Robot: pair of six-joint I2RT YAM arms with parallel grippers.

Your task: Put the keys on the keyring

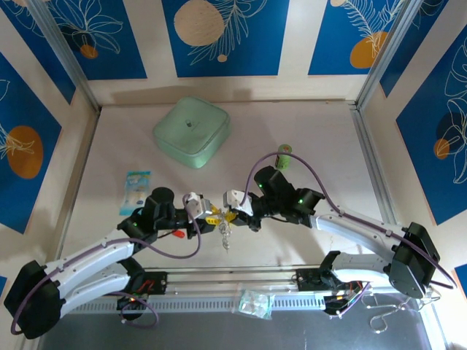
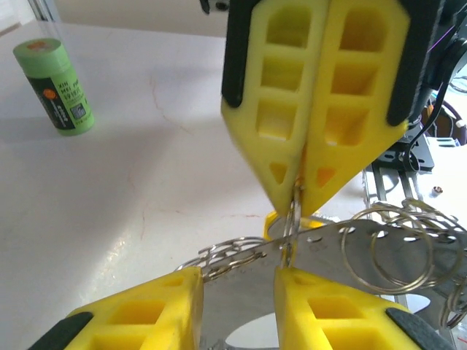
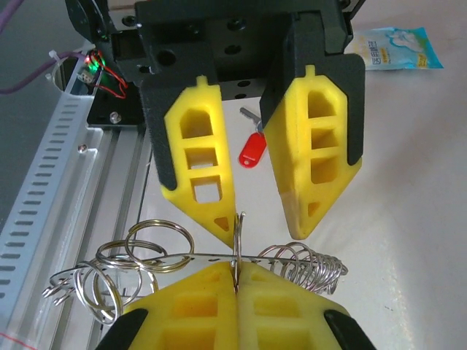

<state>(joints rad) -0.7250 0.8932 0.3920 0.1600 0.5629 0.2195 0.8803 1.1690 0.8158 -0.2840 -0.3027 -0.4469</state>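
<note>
My right gripper (image 1: 233,215) (image 3: 237,266) is shut on a thin silver ring of the keyring (image 3: 238,232), held edge-on above the table centre. A flat metal strip (image 3: 201,256) (image 2: 343,240) hangs across that ring, with several loose split rings (image 3: 157,237) at one end and a wire coil (image 3: 310,264) at the other. My left gripper (image 1: 214,216) (image 2: 237,281) faces it, open, one fingertip (image 3: 228,226) touching the ring. The red-headed key (image 3: 252,149) (image 1: 175,235) lies on the table under the left arm. A yellow bit (image 2: 315,219) shows behind the strip; whether it is the yellow key is unclear.
A green cylinder (image 1: 284,156) (image 2: 55,86) lies at the back right, a pale green square lid (image 1: 192,131) at the back. A blue-white packet (image 1: 137,188) lies left. The slotted rail (image 1: 233,281) runs along the near edge, with wire rings (image 1: 383,310) beside it.
</note>
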